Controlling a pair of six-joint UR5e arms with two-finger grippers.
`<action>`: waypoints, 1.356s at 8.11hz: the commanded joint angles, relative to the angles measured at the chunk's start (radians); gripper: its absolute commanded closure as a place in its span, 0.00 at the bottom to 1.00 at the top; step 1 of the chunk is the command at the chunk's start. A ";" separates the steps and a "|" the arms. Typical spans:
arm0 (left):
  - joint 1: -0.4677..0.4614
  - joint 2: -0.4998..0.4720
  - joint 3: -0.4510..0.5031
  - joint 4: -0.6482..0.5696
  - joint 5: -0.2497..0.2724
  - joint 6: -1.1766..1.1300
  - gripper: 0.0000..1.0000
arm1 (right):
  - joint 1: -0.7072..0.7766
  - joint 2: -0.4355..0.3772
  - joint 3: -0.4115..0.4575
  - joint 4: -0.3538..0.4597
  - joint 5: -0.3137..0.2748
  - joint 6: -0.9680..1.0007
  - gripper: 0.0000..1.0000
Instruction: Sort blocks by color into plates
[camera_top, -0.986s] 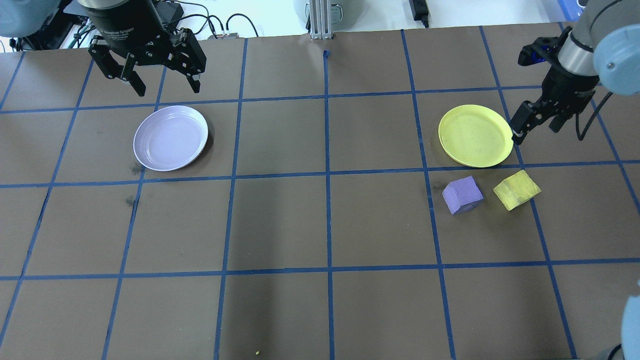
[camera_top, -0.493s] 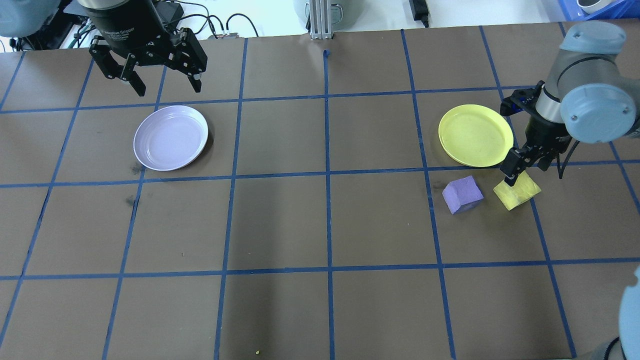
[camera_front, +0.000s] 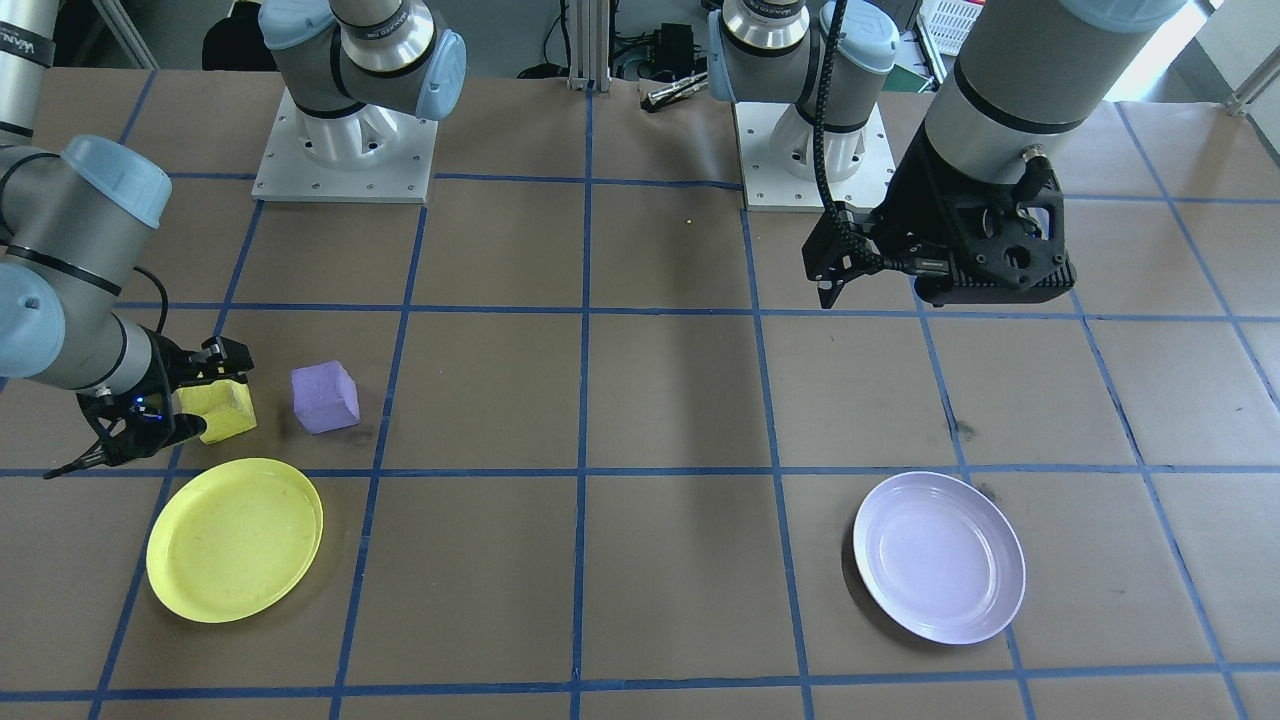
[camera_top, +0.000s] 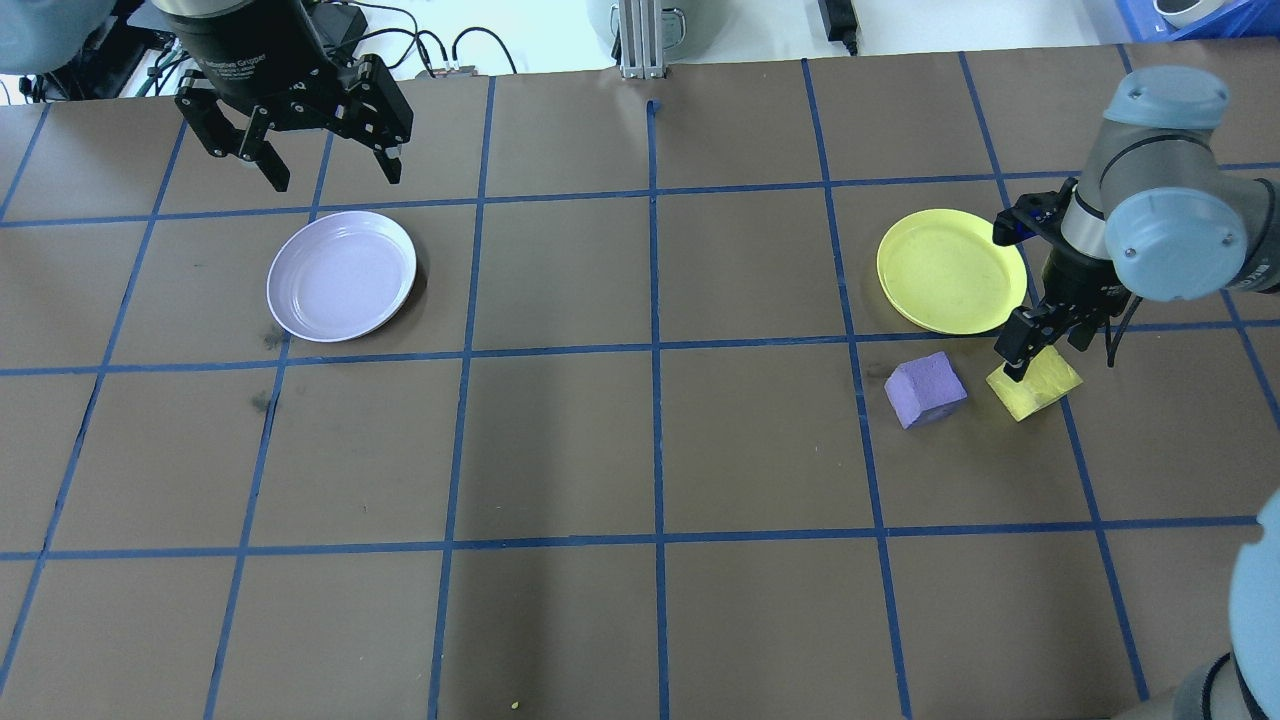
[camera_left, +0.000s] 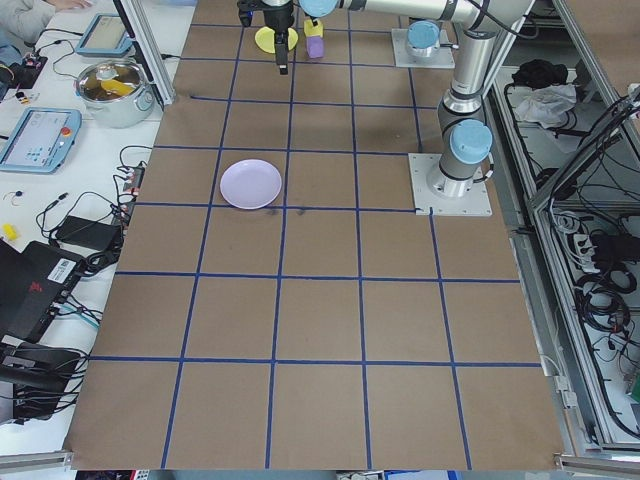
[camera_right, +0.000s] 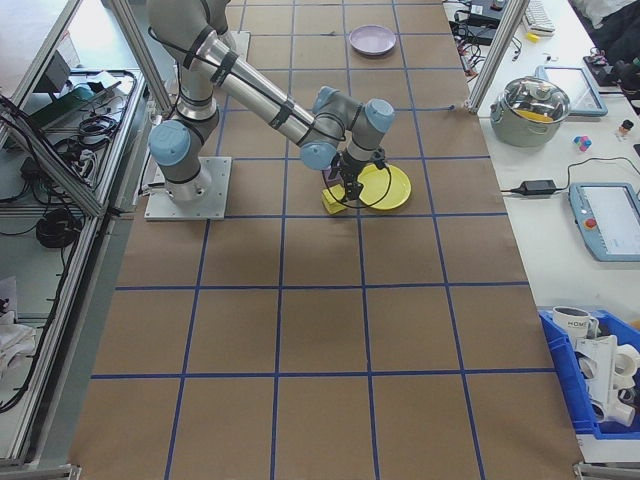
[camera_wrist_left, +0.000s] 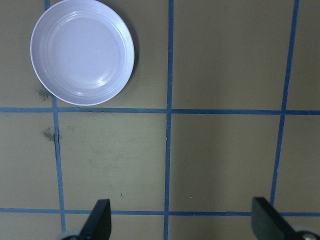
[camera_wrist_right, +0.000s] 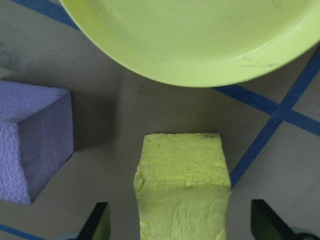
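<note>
The yellow block lies on the table just nearer than the yellow plate, with the purple block close on its left. My right gripper hangs open low over the yellow block. In the right wrist view its fingers stand on either side of the yellow block, with the purple block to the left and the yellow plate ahead. The lavender plate holds nothing. My left gripper hovers open beyond it.
Blue tape lines divide the brown table into squares. An aluminium post and cables sit at the far edge. The two arm bases stand on white mounting plates on the robot's side.
My right gripper has swung from beside the yellow plate's right rim toward the robot and down, and now straddles the yellow block. The left arm, plates and blocks have not moved.
</note>
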 joint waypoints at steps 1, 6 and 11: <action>-0.001 0.008 -0.003 0.000 0.001 0.002 0.00 | 0.000 0.043 0.003 -0.035 0.002 0.000 0.00; 0.000 0.011 -0.015 0.000 0.002 0.002 0.00 | -0.002 0.052 0.012 -0.035 -0.001 -0.093 0.70; 0.000 0.008 -0.018 0.000 0.002 0.002 0.00 | -0.002 0.029 -0.095 0.022 0.013 -0.112 1.00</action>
